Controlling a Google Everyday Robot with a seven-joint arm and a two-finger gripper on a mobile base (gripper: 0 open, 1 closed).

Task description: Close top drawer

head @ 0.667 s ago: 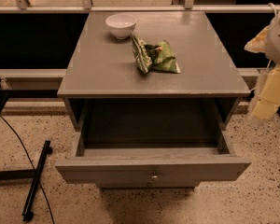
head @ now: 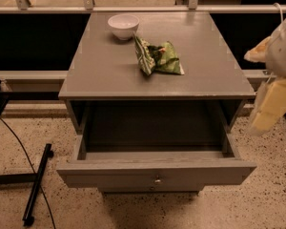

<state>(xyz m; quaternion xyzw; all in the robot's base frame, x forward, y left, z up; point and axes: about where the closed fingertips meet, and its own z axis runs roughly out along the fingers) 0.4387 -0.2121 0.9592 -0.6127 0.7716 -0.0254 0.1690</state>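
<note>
The top drawer (head: 155,174) of the grey cabinet is pulled far out toward me. Its inside is bare and its flat front carries a small round metal knob (head: 158,180). My gripper (head: 270,99), white with yellowish parts, hangs in the air at the right edge of the view. It is beside the cabinet's right front corner, above and to the right of the drawer's right side, and touches nothing. The lower drawer fronts are hidden beneath the open drawer.
On the cabinet top (head: 105,70) stand a white bowl (head: 123,26) at the back left and a crumpled green snack bag (head: 158,58) in the middle. A metal railing (head: 143,7) runs behind. A black stand leg and cable (head: 37,182) lie on the speckled floor at left.
My gripper has shifted slightly down and to the left, nearer the cabinet's right side. The drawer stands as far out as before.
</note>
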